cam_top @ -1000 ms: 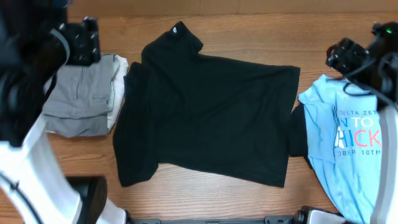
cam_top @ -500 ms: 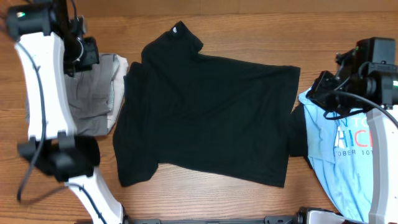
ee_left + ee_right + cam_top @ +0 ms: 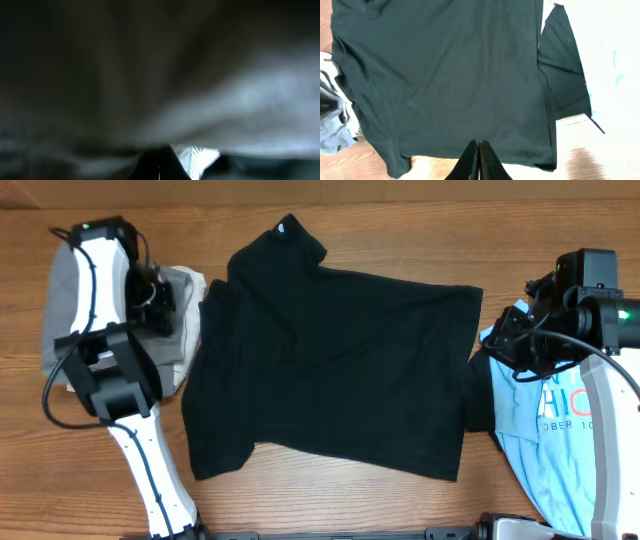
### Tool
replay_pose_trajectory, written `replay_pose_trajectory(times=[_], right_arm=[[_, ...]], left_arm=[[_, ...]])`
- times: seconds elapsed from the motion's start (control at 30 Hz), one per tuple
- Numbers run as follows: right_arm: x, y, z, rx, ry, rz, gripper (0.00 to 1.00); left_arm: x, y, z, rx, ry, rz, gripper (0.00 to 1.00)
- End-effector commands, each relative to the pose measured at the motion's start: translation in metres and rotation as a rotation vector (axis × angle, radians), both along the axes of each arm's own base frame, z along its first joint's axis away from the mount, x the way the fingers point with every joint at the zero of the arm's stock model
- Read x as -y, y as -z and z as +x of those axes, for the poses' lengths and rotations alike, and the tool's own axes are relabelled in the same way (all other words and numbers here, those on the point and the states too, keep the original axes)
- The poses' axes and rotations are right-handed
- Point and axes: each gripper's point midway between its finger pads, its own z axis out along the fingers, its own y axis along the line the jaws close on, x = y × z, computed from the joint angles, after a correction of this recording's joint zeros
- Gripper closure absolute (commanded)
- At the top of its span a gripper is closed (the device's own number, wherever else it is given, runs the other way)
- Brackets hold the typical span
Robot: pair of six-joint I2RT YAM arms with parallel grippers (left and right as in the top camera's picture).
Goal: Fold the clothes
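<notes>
Shirt first: the black T-shirt [image 3: 330,350] lies spread flat at centre frame in your overhead view, on the wooden table [image 3: 420,220]. One sleeve points to the upper left, with a small white logo [image 3: 286,227] on it.

The grey trousers [image 3: 185,320] sit at the left edge of the frame, touching the shirt's left side. The light-blue printed T-shirt [image 3: 545,430] sits at the right edge and meets the black shirt's right side.

Your left gripper [image 3: 158,300] is over the trousers. The left wrist view is a blur of dark and grey cloth, with the fingers [image 3: 159,162] together at the bottom centre. You cannot tell whether any cloth is pinched.

Your right gripper [image 3: 505,340] hangs over the seam between the black and blue shirts. In the right wrist view its fingers [image 3: 475,157] are pressed together with nothing between them, and the black T-shirt fills the frame beyond.
</notes>
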Motion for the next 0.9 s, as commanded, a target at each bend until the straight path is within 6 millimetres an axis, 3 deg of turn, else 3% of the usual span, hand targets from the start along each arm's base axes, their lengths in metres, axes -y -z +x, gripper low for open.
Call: replay_pose_trajectory(times=[0.0, 0.2, 0.57, 0.63, 0.7, 0.87], right_arm=[[-0.002, -0.001, -0.001, 0.001, 0.000, 0.007, 0.96], [-0.002, 0.001, -0.006, -0.020, 0.000, 0.008, 0.96], [-0.002, 0.000, -0.005, -0.014, 0.000, 0.007, 0.96], [-0.002, 0.000, -0.004, -0.011, 0.000, 0.006, 0.96], [-0.002, 0.000, -0.003, -0.006, 0.000, 0.006, 0.96], [-0.002, -0.001, -0.001, 0.000, 0.000, 0.006, 0.96]], left_arm=[[-0.026, 0.033, -0.007, -0.053, -0.056, 0.040, 0.96], [-0.059, 0.043, -0.004, -0.011, -0.139, 0.046, 0.96], [-0.075, 0.036, -0.001, 0.032, -0.187, 0.026, 0.96], [-0.071, 0.025, 0.006, 0.069, -0.172, -0.003, 0.96], [-0.060, 0.001, 0.016, 0.130, -0.152, -0.062, 0.96], [-0.049, -0.083, 0.029, 0.266, -0.118, -0.034, 0.92]])
